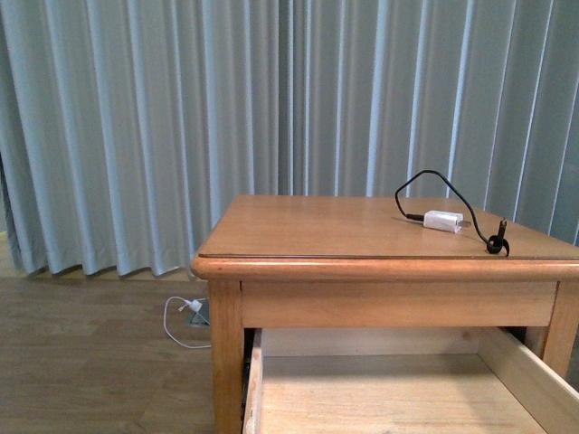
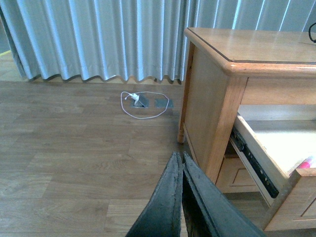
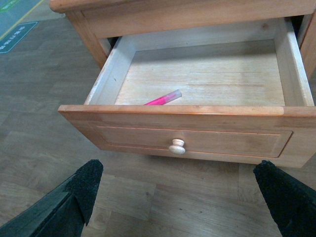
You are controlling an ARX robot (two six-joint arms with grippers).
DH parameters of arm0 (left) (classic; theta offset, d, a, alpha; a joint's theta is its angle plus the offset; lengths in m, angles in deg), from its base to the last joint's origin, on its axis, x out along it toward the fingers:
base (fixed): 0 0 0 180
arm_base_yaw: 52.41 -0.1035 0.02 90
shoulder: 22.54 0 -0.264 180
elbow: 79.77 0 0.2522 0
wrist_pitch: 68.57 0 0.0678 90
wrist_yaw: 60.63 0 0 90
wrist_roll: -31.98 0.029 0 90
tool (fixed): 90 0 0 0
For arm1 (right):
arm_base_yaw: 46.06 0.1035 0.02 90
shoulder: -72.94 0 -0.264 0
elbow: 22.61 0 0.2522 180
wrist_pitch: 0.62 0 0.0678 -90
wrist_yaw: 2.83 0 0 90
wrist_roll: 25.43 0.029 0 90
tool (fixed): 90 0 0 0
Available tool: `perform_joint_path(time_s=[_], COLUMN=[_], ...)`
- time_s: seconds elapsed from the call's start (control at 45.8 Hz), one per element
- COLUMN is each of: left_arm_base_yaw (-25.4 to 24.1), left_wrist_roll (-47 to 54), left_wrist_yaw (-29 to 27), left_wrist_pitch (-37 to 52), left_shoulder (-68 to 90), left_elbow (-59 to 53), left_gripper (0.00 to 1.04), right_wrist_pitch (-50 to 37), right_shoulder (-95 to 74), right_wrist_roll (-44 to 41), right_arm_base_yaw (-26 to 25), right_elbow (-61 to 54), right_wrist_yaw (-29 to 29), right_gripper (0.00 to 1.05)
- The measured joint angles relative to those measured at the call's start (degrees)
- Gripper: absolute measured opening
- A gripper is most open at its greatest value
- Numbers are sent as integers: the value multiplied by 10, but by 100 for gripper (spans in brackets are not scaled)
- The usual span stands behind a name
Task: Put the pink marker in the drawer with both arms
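In the front view neither arm is seen, and the wide honey-coloured wooden drawer (image 1: 534, 375) is cut off by the lower frame edge, so only its pale rear interior is visible and its contents are not shown. The short bright pink marker (image 3: 164, 98) is partly hidden in the right wrist view: its lower end is masked by the top edge of the drawer's front panel. In the left wrist view only a small pink sliver (image 2: 306, 162) is seen at the frame edge.

The marker is lying tilted on the drawer floor, just behind the front panel and roughly above the small round wooden knob (image 3: 177, 146).

The left gripper (image 2: 181, 157) is held beside the honey-coloured wooden table (image 2: 256, 44), over the wooden plank floor (image 2: 74, 148), its fingers pressed together with nothing between them. The right gripper (image 3: 177, 168) is held in front of the drawer, spread wide and grasping nothing.

The drawer is pulled well out and the rest of its floor is bare. A white charger block with black cable (image 1: 443, 221) is lying toward the table's right edge, and pale pleated curtains (image 1: 181, 108) are hung behind.
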Motion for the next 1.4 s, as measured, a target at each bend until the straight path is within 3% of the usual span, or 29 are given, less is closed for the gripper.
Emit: perform_joint_path(time_s=[0.131,0.24,0.502,0.568,0.633,0.699,1.026,1.397], left_arm_base_yaw=[0,0,0,0,0,0,0,0], left_wrist_roll=[0,0,0,0,0,0,1,1], left_wrist_yaw=[0,0,0,0,0,0,0,0], left_wrist_pitch=[-18,-111,-115,-115,-116,-116,-116,-116], left_shoulder=[-19,-101,-111,-111,-111,-111,-111,-111], left_elbow=[0,0,0,0,0,0,0,0], left_gripper=[4,4,5,18,32,43,100,99], right_wrist_pitch=[0,0,0,-3,-87,-83,20,-63], right_shoulder=[0,0,0,2,16,12,-178,-442], right_wrist_roll=[0,0,0,0,3,10,15,-17], right_arm_base_yaw=[0,0,0,2,32,38,-1,-58], right_elbow=[0,0,0,-1,-30,-27,49,130], right_wrist_yaw=[0,0,0,3,123,148,14,19], right_gripper=[96,96,96,96,96,96,96,96])
